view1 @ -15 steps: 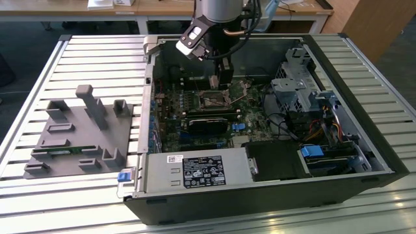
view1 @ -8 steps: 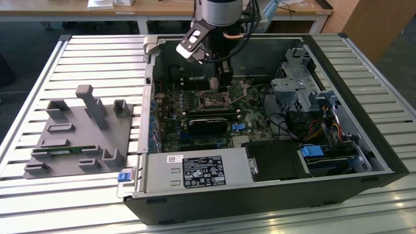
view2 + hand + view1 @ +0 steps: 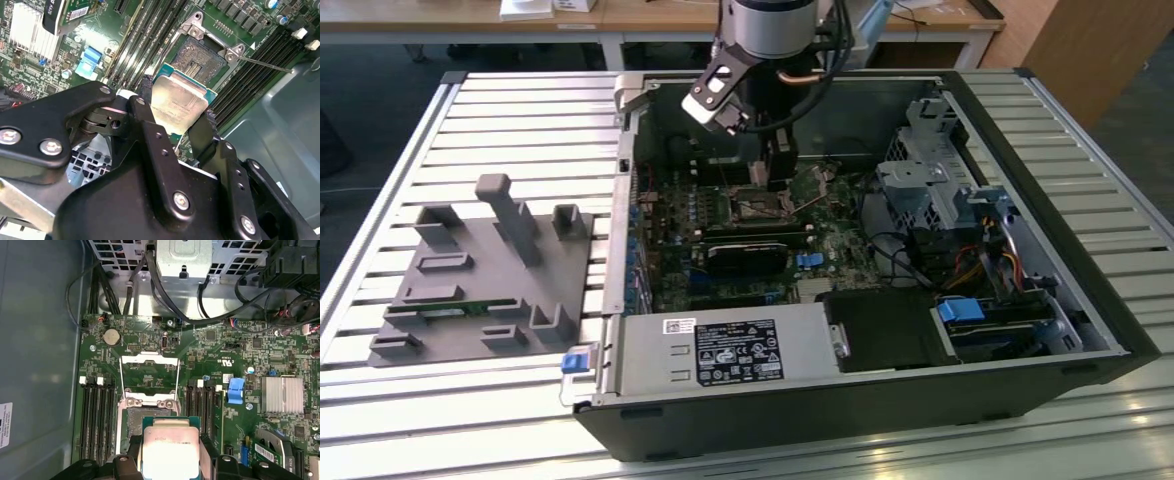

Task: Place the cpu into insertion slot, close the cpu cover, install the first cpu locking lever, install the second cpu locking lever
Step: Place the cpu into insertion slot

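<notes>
- Grey moulded fixture (image 3: 480, 270): rests on the slatted metal surface (image 3: 520, 100), at the exterior view's left, well apart from the work.
- Open computer case (image 3: 854, 420): lies on its side on the same surface, just beside the fixture, with the green circuit board (image 3: 720, 285) exposed inside.
- Arm (image 3: 767, 30): reaches down into the case over the middle of the board.
- Jaws: clenched on the cpu (image 3: 180, 97), one black finger (image 3: 145, 112) against each opposite edge and the grey metal top facing the cameras.
- Cpu, first wrist view (image 3: 167, 440): sits between the jaws; its near edge is cut off by the frame.
- Insertion slot (image 3: 200, 55) (image 3: 134, 419): uncovered, contact field showing. The cpu hangs over the slot's near edge, not seated. Whether it touches the rim cannot be told, and the slot's near part is hidden behind it.
- Cpu cover (image 3: 150, 360): swung open and back on the far side of the slot, its square window showing board beneath.
- Thin metal lever (image 3: 265, 64): runs outward from a corner of the slot, clear of the cover.
- Drive cage and cables (image 3: 961, 230): at the exterior view's right, detail hard to make out.
</notes>
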